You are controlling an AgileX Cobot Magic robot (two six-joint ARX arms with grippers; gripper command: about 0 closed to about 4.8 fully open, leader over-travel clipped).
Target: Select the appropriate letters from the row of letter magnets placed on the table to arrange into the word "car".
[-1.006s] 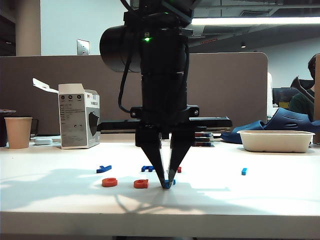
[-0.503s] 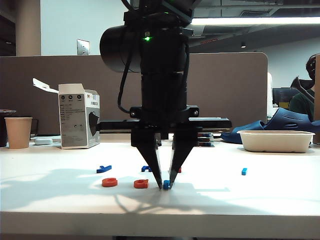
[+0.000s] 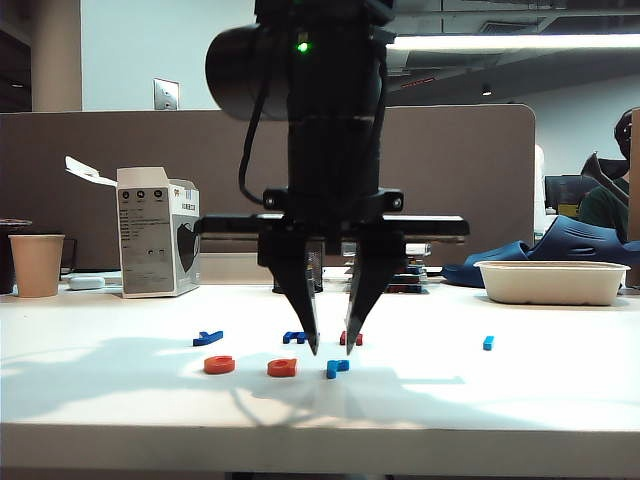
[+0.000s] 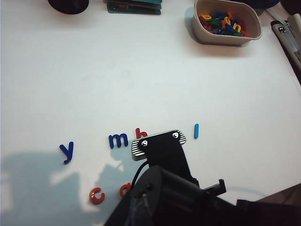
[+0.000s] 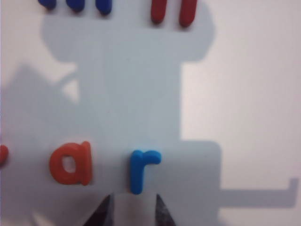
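On the white table point(image 3: 520, 400), the front row reads, from the left, orange "c" point(image 3: 219, 365), orange-red "a" point(image 3: 282, 368), light blue "r" point(image 3: 337, 368). The right gripper point(image 3: 332, 350) hangs just above the "r", jaws parted, holding nothing. Behind lie the dark blue "y" point(image 3: 208, 338), "m" point(image 3: 294, 337), red "h" point(image 3: 352, 339) and, off right, a light blue bar point(image 3: 488, 343). The left gripper is unseen; it reads closed.

Office; desk partition point(image 3: 120, 180), ceiling strip light point(image 3: 510, 41)
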